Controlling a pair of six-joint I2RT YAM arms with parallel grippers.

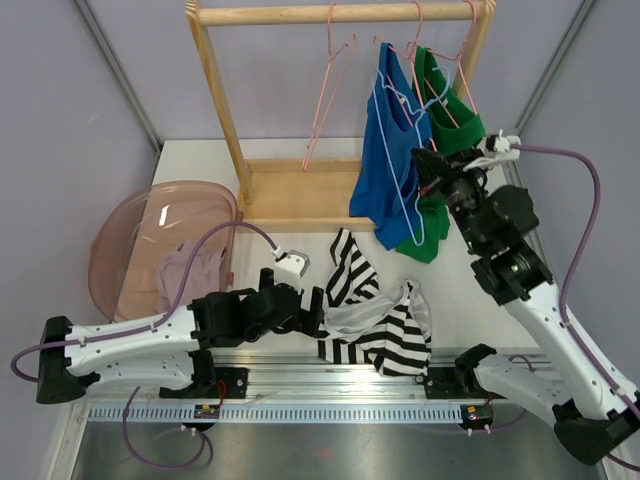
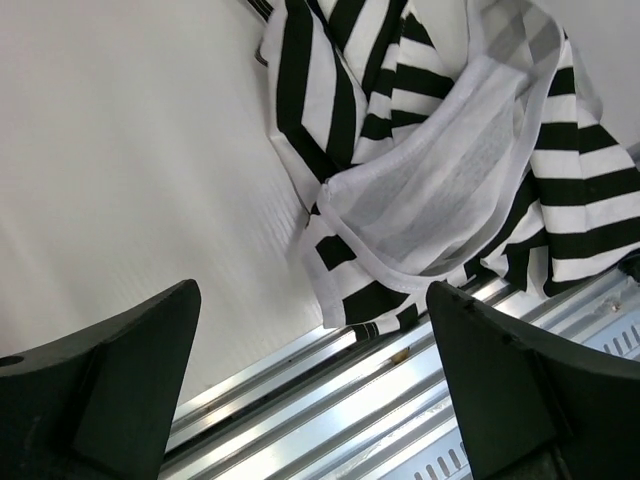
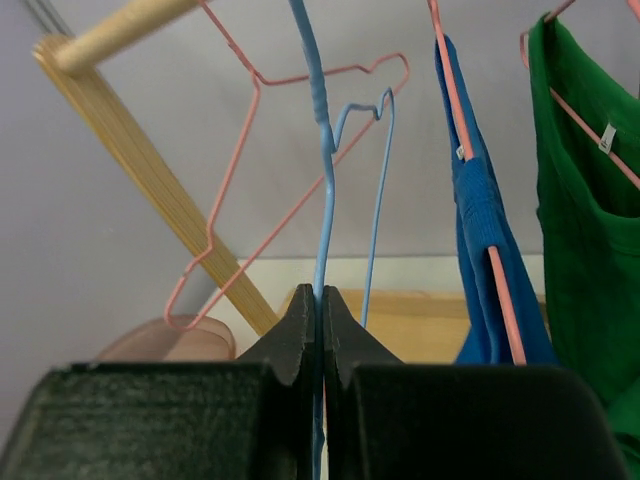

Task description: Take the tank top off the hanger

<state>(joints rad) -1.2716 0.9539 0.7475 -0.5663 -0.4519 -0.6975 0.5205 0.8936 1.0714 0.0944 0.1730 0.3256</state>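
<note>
A black-and-white striped tank top (image 1: 375, 310) lies crumpled on the table by the near rail, off any hanger; it also shows in the left wrist view (image 2: 430, 150). My left gripper (image 1: 316, 310) is open and empty right beside its left edge, fingers (image 2: 120, 390) spread over the rail. My right gripper (image 1: 432, 168) is shut on the wire of a bare light blue hanger (image 3: 322, 150), held up in front of the rack; the wire runs between the closed fingertips (image 3: 322, 296). The blue hanger shows faintly against the blue top (image 1: 400, 190).
A wooden rack (image 1: 220, 100) holds an empty pink hanger (image 1: 325, 100), a blue tank top (image 1: 385, 170) and a green tank top (image 1: 445, 110) on pink hangers. A pink basket (image 1: 130, 240) with clothes stands left. A metal rail (image 1: 330, 385) runs along the near edge.
</note>
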